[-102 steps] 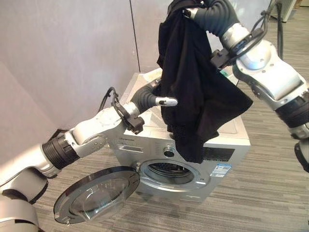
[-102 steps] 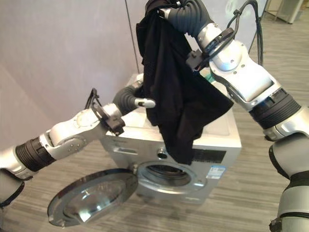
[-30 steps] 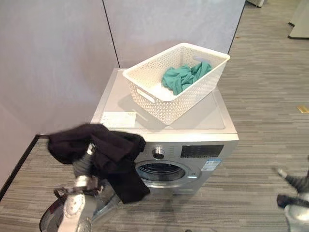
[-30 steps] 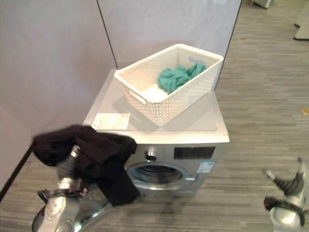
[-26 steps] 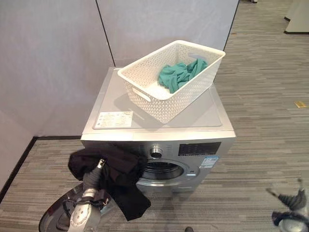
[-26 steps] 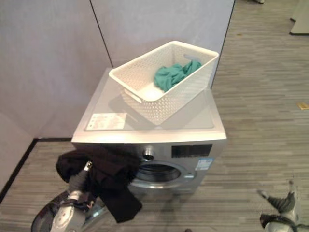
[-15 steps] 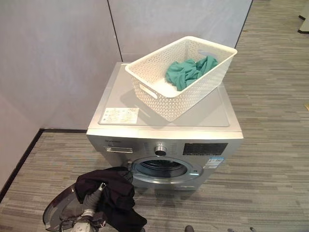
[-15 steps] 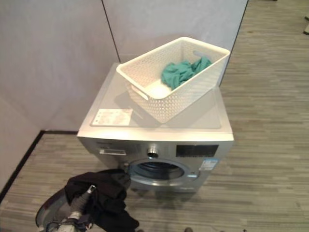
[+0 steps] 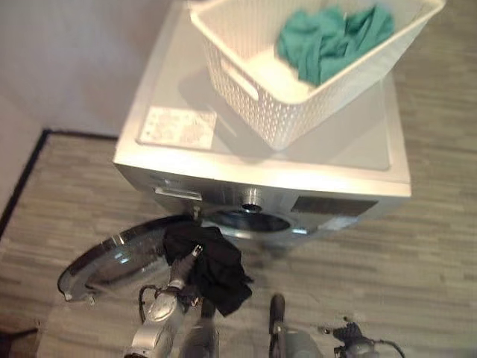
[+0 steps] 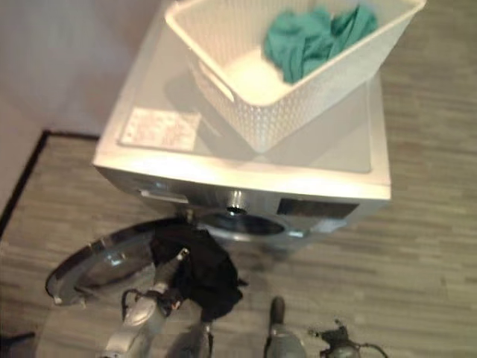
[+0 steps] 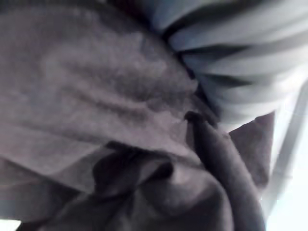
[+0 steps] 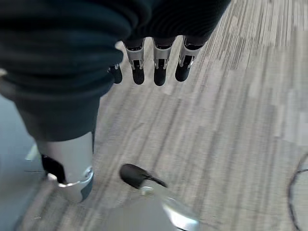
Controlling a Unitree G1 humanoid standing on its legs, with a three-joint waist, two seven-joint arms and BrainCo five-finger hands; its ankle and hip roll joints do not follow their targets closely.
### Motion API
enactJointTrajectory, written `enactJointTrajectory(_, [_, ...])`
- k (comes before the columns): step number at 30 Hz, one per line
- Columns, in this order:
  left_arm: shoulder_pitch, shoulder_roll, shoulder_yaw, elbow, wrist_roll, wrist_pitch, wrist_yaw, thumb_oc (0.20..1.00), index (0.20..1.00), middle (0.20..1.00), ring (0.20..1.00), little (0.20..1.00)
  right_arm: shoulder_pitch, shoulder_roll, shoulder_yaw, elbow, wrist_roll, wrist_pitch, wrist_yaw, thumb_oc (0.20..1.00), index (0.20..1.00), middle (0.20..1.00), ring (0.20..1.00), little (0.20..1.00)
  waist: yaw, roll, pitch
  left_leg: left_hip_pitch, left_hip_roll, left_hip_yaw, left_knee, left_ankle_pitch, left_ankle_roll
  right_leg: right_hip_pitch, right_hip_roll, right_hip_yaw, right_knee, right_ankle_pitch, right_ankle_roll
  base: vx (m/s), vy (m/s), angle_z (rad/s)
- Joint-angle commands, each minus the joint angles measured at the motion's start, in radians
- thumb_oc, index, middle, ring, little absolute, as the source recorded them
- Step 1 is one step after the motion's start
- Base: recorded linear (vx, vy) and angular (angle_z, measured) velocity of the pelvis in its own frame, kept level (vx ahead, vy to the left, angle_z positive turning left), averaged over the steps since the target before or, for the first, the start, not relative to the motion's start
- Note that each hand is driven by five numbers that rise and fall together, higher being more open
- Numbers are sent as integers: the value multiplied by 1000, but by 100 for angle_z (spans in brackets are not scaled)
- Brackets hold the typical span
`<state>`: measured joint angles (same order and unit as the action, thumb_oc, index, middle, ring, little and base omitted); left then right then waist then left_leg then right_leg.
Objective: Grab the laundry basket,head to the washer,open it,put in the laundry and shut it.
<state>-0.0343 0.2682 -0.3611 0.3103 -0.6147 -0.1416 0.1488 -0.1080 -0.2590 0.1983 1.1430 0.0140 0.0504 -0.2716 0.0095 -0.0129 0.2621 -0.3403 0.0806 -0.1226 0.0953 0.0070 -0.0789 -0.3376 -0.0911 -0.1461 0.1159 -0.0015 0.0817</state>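
A silver front-loading washer (image 9: 350, 149) stands with its round door (image 9: 112, 257) swung open to the left and its drum opening (image 9: 246, 221) dark. On its top sits the white lattice laundry basket (image 9: 287, 123) with a teal garment (image 9: 328, 41) inside. A black garment (image 9: 216, 268) is draped over my left hand (image 9: 186, 265), just in front of the drum opening and beside the door. In the left wrist view the black garment (image 11: 96, 96) fills most of the view. My right hand (image 12: 159, 62) hangs low over the floor, fingers relaxed and holding nothing.
A grey partition wall (image 9: 67, 52) runs behind and left of the washer, with a dark baseboard (image 9: 22, 175) at its foot. Striped grey floor (image 9: 417, 268) lies open to the right of the washer.
The camera has dipped down and closer to the washer. My left hand with the black garment has shifted right, nearer the drum opening. The basket has stayed put.
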Motion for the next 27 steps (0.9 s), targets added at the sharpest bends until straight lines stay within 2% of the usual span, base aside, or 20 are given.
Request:
enactJointTrajectory(1, [-114, 0, 11, -4, -15, -89, 64, 200, 200, 200, 200, 200, -26, 3, 48, -70, -11, 4, -56, 1000, 1000, 1000, 1000, 1000, -10, -74, 20, -86, 5, 28, 92, -79, 4, -43, -64, 2, 8, -26, 13, -125, 4, 4])
enactJointTrajectory(3, [-155, -6, 5, 18, -12, -95, 78, 200, 200, 200, 200, 200, -42, 4, 56, -85, -9, 4, -66, 1000, 1000, 1000, 1000, 1000, -14, -80, 26, -108, 6, 29, 100, -79, 4, -64, -64, 3, 12, -26, 13, -82, 3, 2])
enactJointTrajectory(6, [-290, -24, 8, 81, -22, -124, 122, 200, 200, 200, 200, 200, -107, 15, 91, -164, 5, -11, -101, 1000, 1000, 1000, 1000, 1000, -32, -114, 34, -188, 15, 28, 122, -78, 0, -156, -58, 8, 36, -22, 10, -107, -30, -4])
enactJointTrajectory(7, [-291, -25, 8, 81, -22, -124, 122, 200, 200, 200, 200, 200, -107, 15, 91, -164, 5, -11, -101, 1000, 1000, 1000, 1000, 1000, -32, -114, 34, -189, 14, 28, 123, -78, 0, -157, -59, 8, 37, -22, 10, 25, -55, -4])
enactJointTrajectory(8, [-319, -29, 7, 104, -22, -125, 133, 200, 200, 200, 200, 200, -126, 8, 120, -183, -24, -4, -106, 1000, 1000, 1000, 1000, 1000, -32, -122, 34, -187, 26, 26, 127, -105, -6, -159, -47, 14, 46, -42, 12, -3, -96, -2])
enactJointTrajectory(9, [-386, -37, 6, 144, -31, -137, 154, 200, 200, 200, 200, 200, -178, -7, 214, -249, -141, 20, -109, 1000, 1000, 1000, 1000, 1000, -37, -148, 40, -216, 26, 14, 139, -109, -6, -185, -43, 18, 53, -39, 10, -32, -121, -2])
enactJointTrajectory(10, [-425, -38, 2, 162, -35, -141, 169, 200, 200, 200, 200, 200, -215, -15, 264, -284, -197, 30, -102, 1000, 1000, 1000, 1000, 1000, -42, -160, 46, -232, 26, 11, 144, -111, -5, -203, -41, 21, 58, -38, 9, -78, -81, -1])
enactJointTrajectory(11, [-427, -38, 3, 163, -35, -141, 168, 200, 200, 200, 200, 200, -217, -15, 264, -284, -198, 30, -102, 1000, 1000, 1000, 1000, 1000, -43, -159, 47, -234, 26, 11, 145, -111, -5, -204, -41, 21, 59, -39, 9, -70, -78, -3])
enactJointTrajectory(12, [-513, -42, -6, 212, -36, -149, 197, 200, 200, 200, 200, 200, -297, -19, 303, -331, -219, 39, -94, 1000, 1000, 1000, 1000, 1000, -50, -178, 51, -264, 27, -1, 156, -114, -3, -234, -41, 20, 71, -40, 8, -41, -53, -3])
enactJointTrajectory(13, [-513, -42, -6, 212, -36, -149, 197, 200, 200, 200, 200, 200, -297, -19, 303, -331, -219, 39, -94, 1000, 1000, 1000, 1000, 1000, -50, -178, 51, -264, 27, -1, 156, -114, -3, -234, -41, 20, 71, -40, 8, -73, -82, 1])
enactJointTrajectory(15, [-693, -64, -8, 378, -49, -136, 249, 200, 200, 200, 200, 200, -458, -33, 323, -394, -171, 44, -114, 1000, 1000, 1000, 1000, 1000, -68, -207, 66, -310, 29, -8, 178, -122, 1, -296, -36, 28, 109, -45, 6, -78, -54, 1])
enactJointTrajectory(16, [-733, -62, -3, 405, -47, -136, 256, 200, 200, 200, 200, 200, -487, -34, 325, -407, -163, 43, -122, 1000, 1000, 1000, 1000, 1000, -73, -212, 73, -325, 30, -8, 189, -124, 2, -311, -35, 29, 120, -46, 6, -56, -32, -3])
enactJointTrajectory(21, [-843, -22, 47, 477, -57, -140, 273, 200, 200, 200, 200, 200, -559, -44, 321, -469, -140, 29, -145, 1000, 1000, 1000, 1000, 1000, -93, -223, 86, -379, 28, -12, 229, -139, 6, -372, -25, 42, 154, -51, 6, -14, -8, -1])
enactJointTrajectory(23, [-914, -2, 101, 500, -92, -162, 296, 200, 200, 200, 200, 200, -578, -46, 306, -524, -125, 8, -167, 1000, 1000, 1000, 1000, 1000, -110, -232, 83, -405, 33, -17, 232, -146, 11, -402, -18, 48, 153, -52, 11, 2, -14, -2])
enactJointTrajectory(26, [-964, 11, 127, 517, -101, -180, 317, 200, 200, 200, 200, 200, -588, -51, 296, -546, -117, -6, -180, 1000, 1000, 1000, 1000, 1000, -121, -240, 81, -422, 38, -21, 229, -147, 12, -422, -15, 48, 150, -50, 14, -4, -41, -3])
enactJointTrajectory(27, [-1003, 31, 145, 537, -91, -193, 343, 200, 200, 200, 200, 200, -585, -53, 292, -565, -113, -22, -188, 1000, 1000, 1000, 1000, 1000, -134, -252, 84, -440, 34, -16, 221, -117, 13, -437, -21, 43, 133, -20, 12, -45, -31, -3])
